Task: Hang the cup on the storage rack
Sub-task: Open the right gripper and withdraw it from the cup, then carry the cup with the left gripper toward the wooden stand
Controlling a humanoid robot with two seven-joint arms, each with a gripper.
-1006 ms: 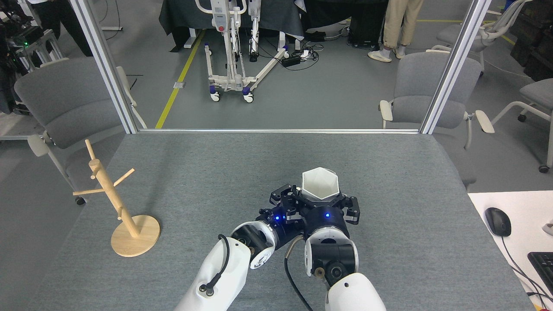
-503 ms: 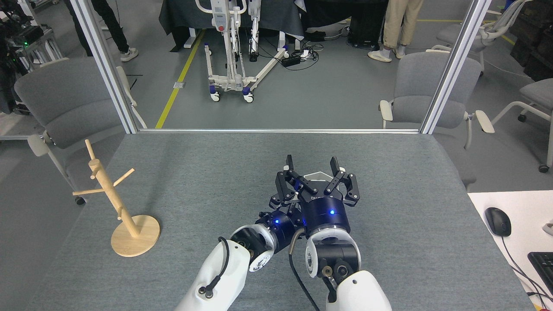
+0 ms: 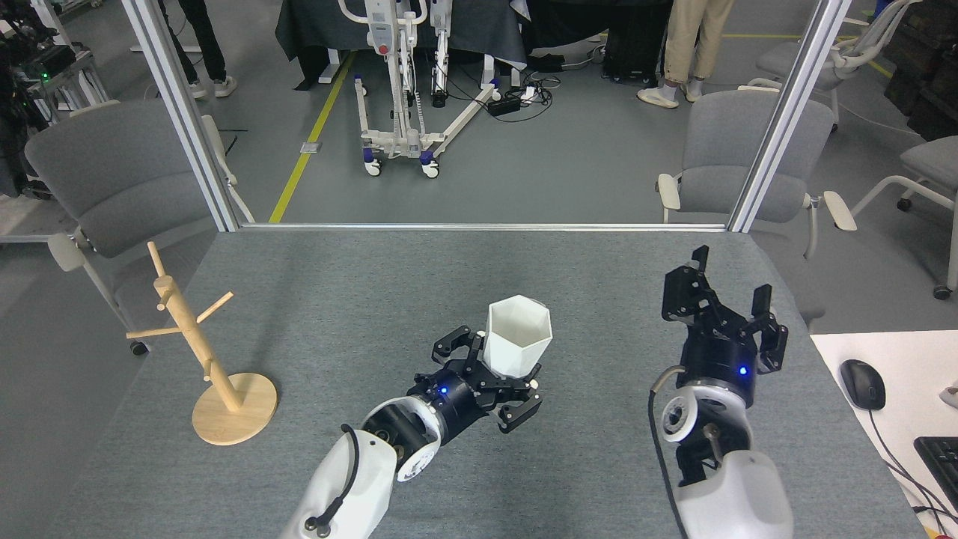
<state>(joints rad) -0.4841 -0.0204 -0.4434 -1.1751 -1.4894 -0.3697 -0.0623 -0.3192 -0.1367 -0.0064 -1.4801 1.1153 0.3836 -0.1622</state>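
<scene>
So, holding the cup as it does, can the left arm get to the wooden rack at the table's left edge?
Probably yes. The left gripper holds the cup near the table's middle, and only bare grey table lies between it and the rack. The right gripper is off to the right.

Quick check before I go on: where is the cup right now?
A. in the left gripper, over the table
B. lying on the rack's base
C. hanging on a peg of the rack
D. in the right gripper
A: the left gripper is shut on the cup, while the right gripper is open and empty and the storage rack has bare pegs.
</scene>
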